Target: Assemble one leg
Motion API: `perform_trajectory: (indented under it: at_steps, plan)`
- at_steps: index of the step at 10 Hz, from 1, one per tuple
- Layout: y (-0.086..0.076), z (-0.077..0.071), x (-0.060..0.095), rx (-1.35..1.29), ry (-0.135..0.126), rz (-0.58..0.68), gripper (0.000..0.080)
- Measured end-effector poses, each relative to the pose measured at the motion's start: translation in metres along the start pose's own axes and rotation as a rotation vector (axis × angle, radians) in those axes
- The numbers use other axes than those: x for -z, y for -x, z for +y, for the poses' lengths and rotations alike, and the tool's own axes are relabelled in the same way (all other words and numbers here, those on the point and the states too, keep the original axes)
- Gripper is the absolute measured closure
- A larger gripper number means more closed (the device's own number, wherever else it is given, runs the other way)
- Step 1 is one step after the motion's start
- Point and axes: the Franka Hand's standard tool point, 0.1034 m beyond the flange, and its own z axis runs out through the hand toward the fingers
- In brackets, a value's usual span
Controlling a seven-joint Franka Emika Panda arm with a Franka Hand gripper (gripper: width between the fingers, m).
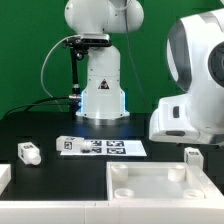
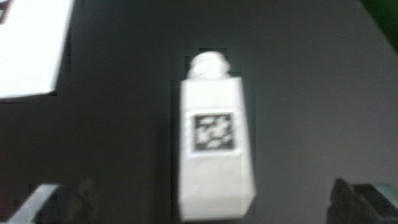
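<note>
A black counter (image 1: 40,125) fills the scene in front of a green backdrop. The white arm (image 1: 195,80) bulks large on the exterior view's right, near the camera, and its base (image 1: 100,85) stands at the far middle. On the near side of the counter lies a large white tray-like piece (image 1: 150,165) with raised rims. Farther back, about mid-counter, the marker board (image 1: 100,147) lies flat with its row of tags.

In the wrist view the leg (image 2: 217,140) lies flat on the dark counter, tag face up, with a small round peg (image 2: 212,65) at the end away from the hand (image 2: 214,200). The hand is released: its two dark fingertips (image 2: 63,200) stand wide apart, one on each side of the leg's near end, clear of it and not touching.

A second leg (image 1: 28,152) lies at the exterior view's left, apart from the marker board. A small white post (image 1: 192,155) sits at the right, just below the arm and beside the tray-like piece's far rim; it is the leg seen from the wrist.
</note>
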Motion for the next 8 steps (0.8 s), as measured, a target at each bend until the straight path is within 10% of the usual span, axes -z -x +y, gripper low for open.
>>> perform_trajectory:
  at_steps: [8]
  plan:
    - [-0.01,-0.004,-0.039,-0.014,0.015,-0.052,0.0151]
